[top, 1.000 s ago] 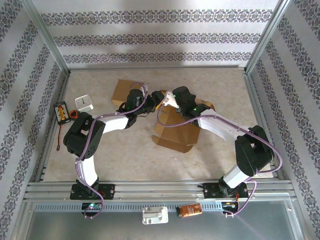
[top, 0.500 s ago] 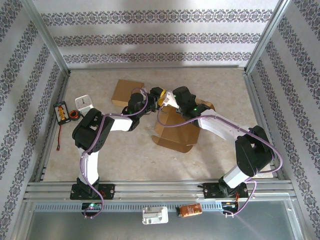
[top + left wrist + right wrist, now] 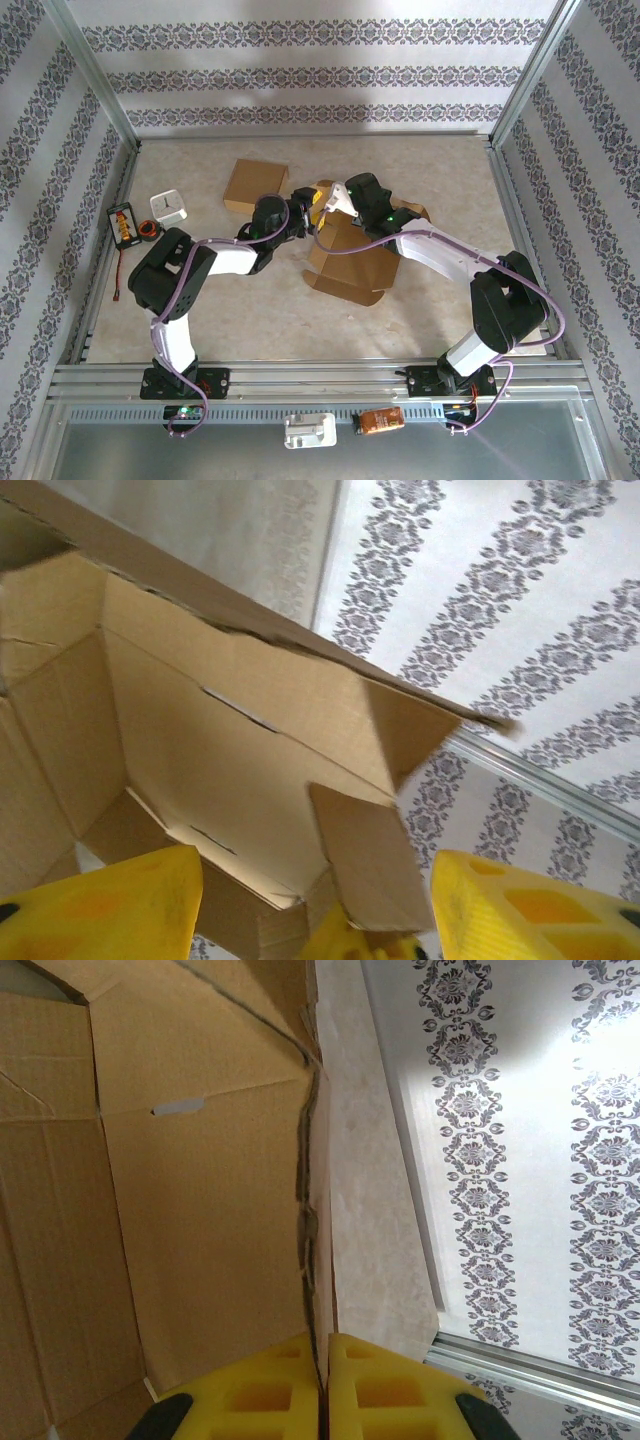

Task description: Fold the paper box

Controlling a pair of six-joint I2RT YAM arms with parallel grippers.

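Right gripper first: we see its two yellow fingers pressed together on the thin upper edge of one wall of the paper box. The cardboard edge runs straight down into the seam between them. To the left of that grip we look onto the brown panel, which has a narrow slot cut in it. To the right of the grip lies the bare table, with the patterned backdrop beyond.

Our left gripper has its jaws apart, one yellow finger on each side of a small flap that rises between them. We cannot tell whether either finger touches the flap. Ahead of this gripper the box opens up, its inner walls and creases facing it.

From above, we see both grippers just beside each other at the far corner of the box, which sits open on the table on their near side. A closed cardboard box lies beyond the left gripper, apart from it.
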